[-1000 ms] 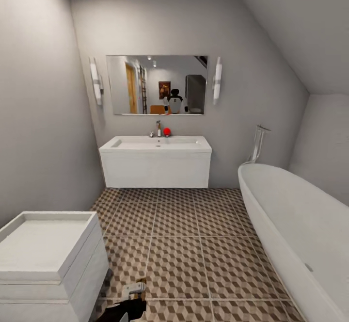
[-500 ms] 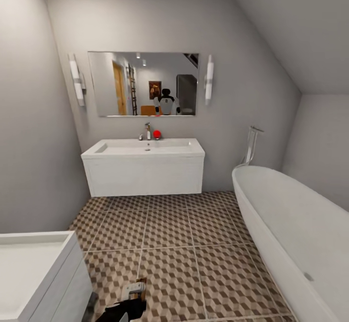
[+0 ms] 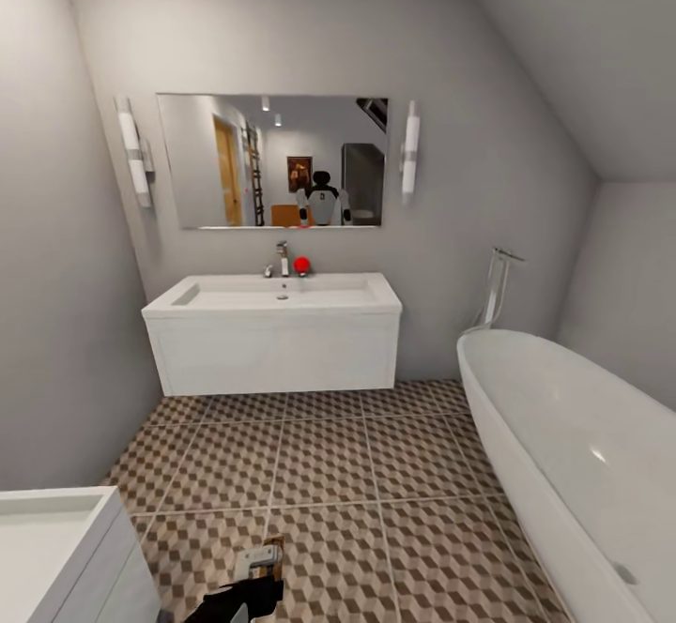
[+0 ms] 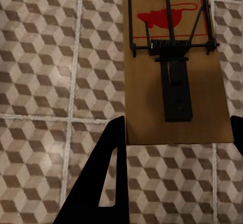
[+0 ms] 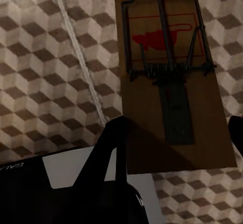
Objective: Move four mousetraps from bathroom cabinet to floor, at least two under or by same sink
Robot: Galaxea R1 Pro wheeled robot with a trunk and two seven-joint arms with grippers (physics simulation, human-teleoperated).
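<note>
**Grippers: one trap each, sink nearer**

Left gripper (image 4: pixel 174 133) grips a mousetrap (image 4: pixel 172 62); right gripper (image 5: pixel 177 133) clamps another mousetrap (image 5: pixel 169 77). Your view has advanced: sink (image 3: pixel 272 299) at centre frame looms larger over the bathroom floor (image 3: pixel 376 473). Drop-off approaches.

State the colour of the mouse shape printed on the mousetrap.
Red, clearest in the left wrist view on the mousetrap.

Plain grey walls (image 3: pixel 526 163) under a sloped ceiling (image 3: pixel 582 32) — a wide rectangular mirror (image 3: pixel 272 161) flanked by two white tube lights (image 3: pixel 410 159), a white oval bathtub (image 3: pixel 573 454) along one side.
</note>
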